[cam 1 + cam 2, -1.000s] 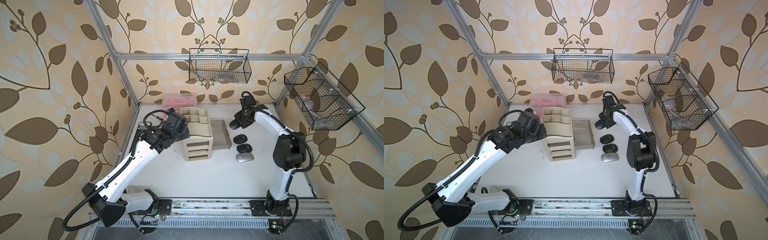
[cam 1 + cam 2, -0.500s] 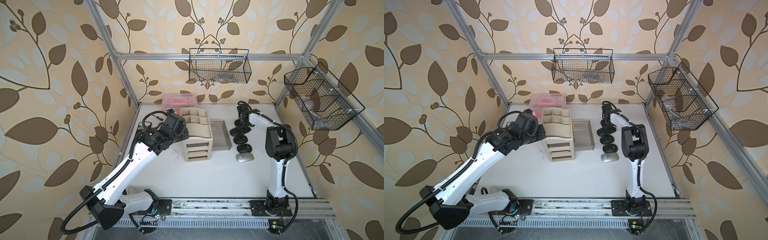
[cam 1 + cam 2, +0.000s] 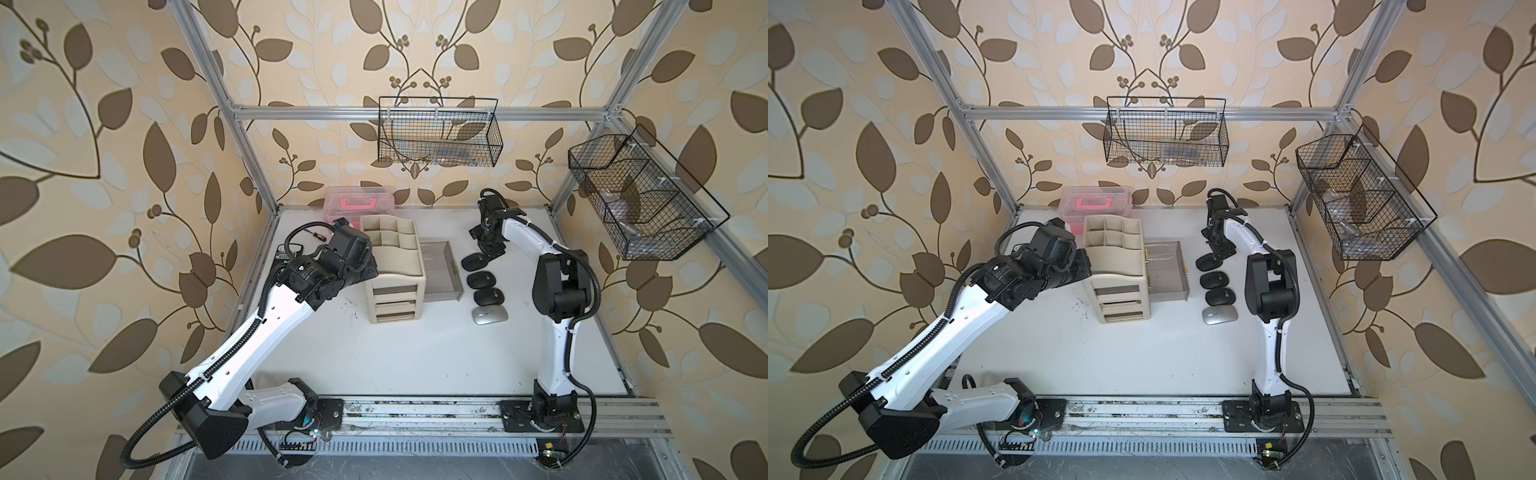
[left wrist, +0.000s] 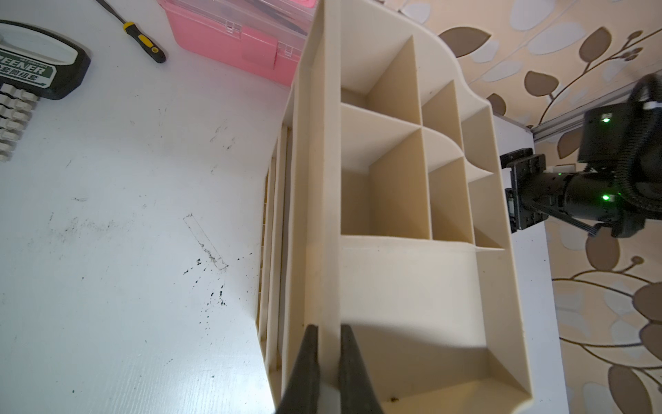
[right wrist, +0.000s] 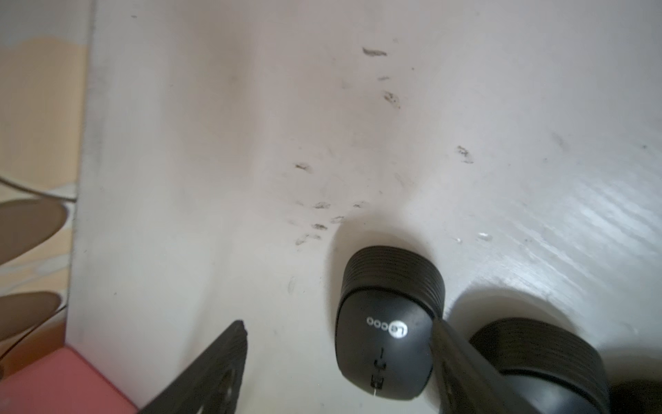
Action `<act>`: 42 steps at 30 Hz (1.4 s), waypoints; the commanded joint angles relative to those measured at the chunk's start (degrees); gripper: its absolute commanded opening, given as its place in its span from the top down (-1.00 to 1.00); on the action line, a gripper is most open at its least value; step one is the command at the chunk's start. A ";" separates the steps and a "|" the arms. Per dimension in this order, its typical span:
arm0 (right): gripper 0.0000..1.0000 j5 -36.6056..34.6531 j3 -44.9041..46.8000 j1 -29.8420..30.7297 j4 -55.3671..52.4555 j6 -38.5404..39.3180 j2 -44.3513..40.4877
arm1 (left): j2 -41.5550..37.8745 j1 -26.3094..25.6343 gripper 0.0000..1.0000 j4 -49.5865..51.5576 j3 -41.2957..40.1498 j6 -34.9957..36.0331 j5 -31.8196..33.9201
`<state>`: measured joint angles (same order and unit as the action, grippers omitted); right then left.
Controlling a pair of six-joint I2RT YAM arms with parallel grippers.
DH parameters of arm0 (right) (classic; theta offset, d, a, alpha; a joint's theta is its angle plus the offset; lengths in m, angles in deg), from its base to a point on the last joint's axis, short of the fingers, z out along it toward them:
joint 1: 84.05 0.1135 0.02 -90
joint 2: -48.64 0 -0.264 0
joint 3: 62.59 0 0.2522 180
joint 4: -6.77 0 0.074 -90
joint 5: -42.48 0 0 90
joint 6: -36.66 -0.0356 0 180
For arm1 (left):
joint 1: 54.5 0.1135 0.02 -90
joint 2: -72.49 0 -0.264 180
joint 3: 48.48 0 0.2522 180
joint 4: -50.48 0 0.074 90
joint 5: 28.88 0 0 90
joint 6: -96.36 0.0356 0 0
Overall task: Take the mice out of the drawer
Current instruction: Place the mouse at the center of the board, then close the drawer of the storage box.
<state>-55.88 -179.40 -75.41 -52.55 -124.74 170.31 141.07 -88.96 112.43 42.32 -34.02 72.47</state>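
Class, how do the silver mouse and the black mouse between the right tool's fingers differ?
The silver mouse is pale grey, the black mouse dark. The silver mouse ends the row nearest the rail, the black mouse its far end. The open right tool straddles the black mouse, not the silver mouse. Both rest on the table, outside the drawer.

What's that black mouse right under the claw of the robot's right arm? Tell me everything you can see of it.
The black mouse is a flat oval, matte plastic by its look, ribbed at one end, with a white logo and a centre line. It lies top up on the white table, at the far end of a row of mice, near the open clear drawer. The right gripper stands open over it; one finger is at its side, the other clear.
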 commanded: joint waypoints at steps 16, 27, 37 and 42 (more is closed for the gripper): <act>-0.44 20.91 29.99 6.93 10.46 32.49 -24.54 | -2.35 0.74 1.00 -4.66 -1.53 3.03 -6.03; -0.42 32.40 29.22 14.42 18.28 34.27 -23.01 | -1.08 1.01 1.00 -5.29 -1.32 3.12 -8.16; -0.36 39.15 39.43 12.52 27.45 34.63 -27.50 | 0.18 1.49 1.00 -3.75 0.14 4.51 -7.93; -0.31 43.39 48.00 5.64 32.06 32.29 -38.09 | -0.61 2.01 1.00 -0.86 0.92 6.16 -5.49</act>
<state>-17.17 -135.18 -66.55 -24.26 -91.65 137.81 140.74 -87.41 110.81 41.55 -28.90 67.45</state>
